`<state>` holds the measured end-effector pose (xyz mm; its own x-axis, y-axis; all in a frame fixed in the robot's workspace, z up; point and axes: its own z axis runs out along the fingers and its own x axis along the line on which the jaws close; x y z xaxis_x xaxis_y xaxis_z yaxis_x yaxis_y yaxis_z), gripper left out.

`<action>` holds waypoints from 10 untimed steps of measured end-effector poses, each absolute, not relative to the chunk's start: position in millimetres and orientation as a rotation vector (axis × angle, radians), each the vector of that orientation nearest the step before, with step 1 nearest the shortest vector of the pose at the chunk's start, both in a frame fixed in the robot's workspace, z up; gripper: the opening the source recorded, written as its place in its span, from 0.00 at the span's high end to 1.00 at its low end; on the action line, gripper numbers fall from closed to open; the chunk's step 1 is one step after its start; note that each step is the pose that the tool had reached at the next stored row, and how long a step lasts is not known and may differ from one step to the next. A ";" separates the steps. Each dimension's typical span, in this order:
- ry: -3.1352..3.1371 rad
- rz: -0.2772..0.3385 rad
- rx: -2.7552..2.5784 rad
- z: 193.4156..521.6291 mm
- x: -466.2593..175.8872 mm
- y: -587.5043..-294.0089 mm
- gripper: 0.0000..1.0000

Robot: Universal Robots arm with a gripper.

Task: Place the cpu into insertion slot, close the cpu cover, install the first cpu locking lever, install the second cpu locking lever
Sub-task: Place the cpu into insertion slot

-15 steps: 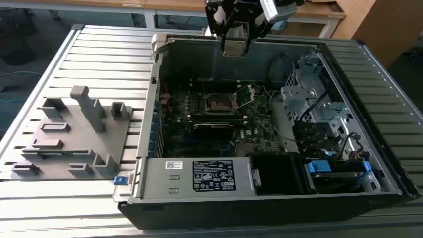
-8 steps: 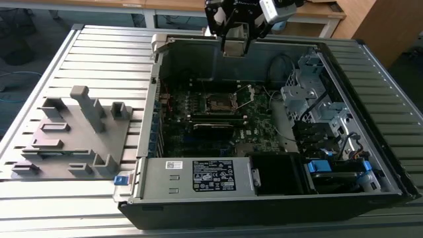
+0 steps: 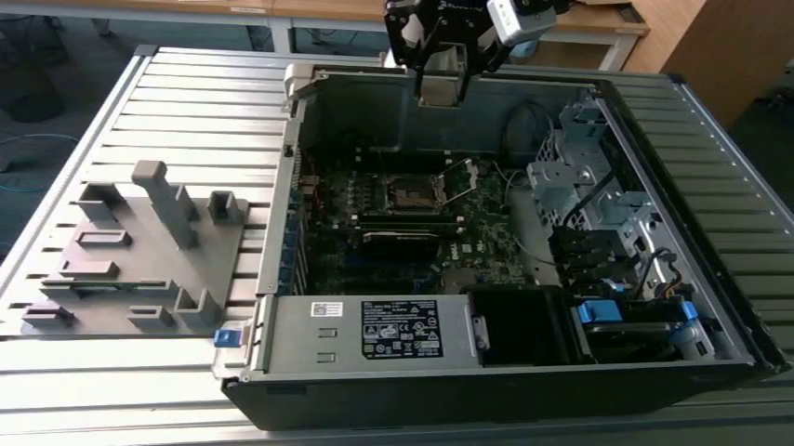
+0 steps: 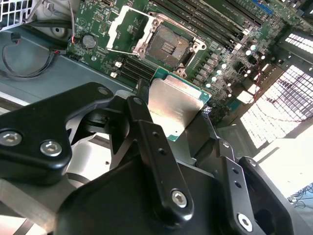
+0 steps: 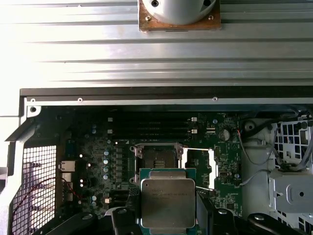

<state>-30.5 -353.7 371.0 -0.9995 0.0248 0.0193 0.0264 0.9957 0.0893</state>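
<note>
My gripper (image 3: 441, 85) hangs over the far wall of the open computer case, shut on the cpu. The cpu (image 4: 173, 105) is a flat square chip with a dull silvery top, pinched at its edges between the black fingers (image 4: 146, 134). In the first wrist view the cpu (image 5: 167, 203) sits just short of the insertion slot (image 5: 157, 156). That insertion slot (image 3: 410, 192) is a square socket with a dark centre (image 4: 168, 45) on the green motherboard, and it lies bare. The cpu cover (image 4: 124, 27), a thin silver frame, stands swung open beside it (image 5: 199, 169).
A grey moulded fixture (image 3: 137, 251) lies on the ribbed table at the exterior view's left. Inside the case are a power supply (image 3: 372, 330), metal drive cages (image 3: 583, 186), long memory slots (image 5: 146, 128) and loose cables (image 4: 29, 54).
</note>
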 end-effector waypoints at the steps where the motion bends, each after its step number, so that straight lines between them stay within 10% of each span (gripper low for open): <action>1: -3.120 -0.140 -0.040 371.0 -30.5 -353.7 0.46; 10: -3.120 -0.140 -0.040 367.9 -30.6 -353.7 0.46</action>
